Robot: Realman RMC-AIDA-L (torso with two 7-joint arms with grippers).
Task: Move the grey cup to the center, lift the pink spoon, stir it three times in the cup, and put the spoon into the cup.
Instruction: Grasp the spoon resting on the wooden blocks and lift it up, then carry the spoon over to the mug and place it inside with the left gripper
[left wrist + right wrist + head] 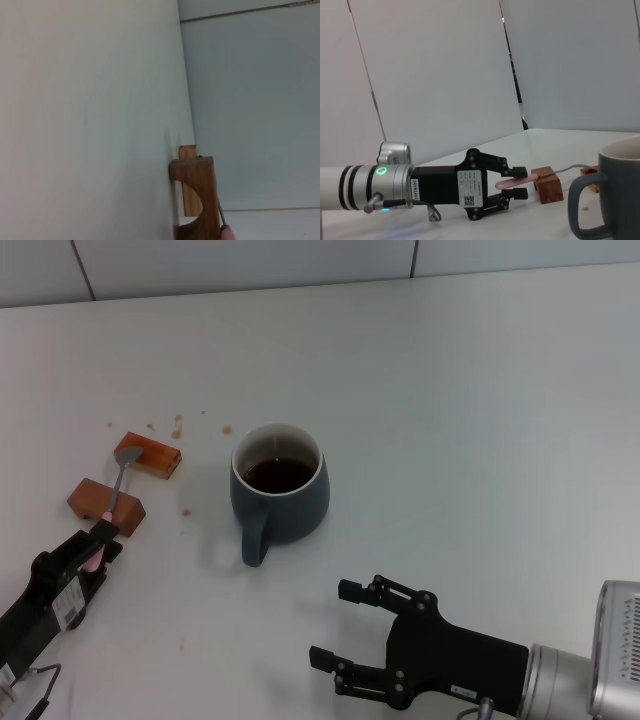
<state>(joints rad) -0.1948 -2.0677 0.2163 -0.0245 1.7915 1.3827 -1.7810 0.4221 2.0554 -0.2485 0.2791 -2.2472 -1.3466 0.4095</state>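
The grey cup [279, 493] stands mid-surface [480, 390], holding dark liquid, its handle toward the robot. To its left the pink spoon [113, 502] lies across two brown blocks [107, 501], with the left tool [100, 545] part open around its pink handle. The right tool [345, 625] hovers released near the cup's handle, apart from it.

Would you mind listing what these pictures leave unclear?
- Left gripper on the pink spoon, right wrist view: whether the pads press the handle is too small to tell.
- Grey cup, right wrist view: cut by the edge; liquid hidden by its wall.
- Right gripper, head view: open, away from the cup.
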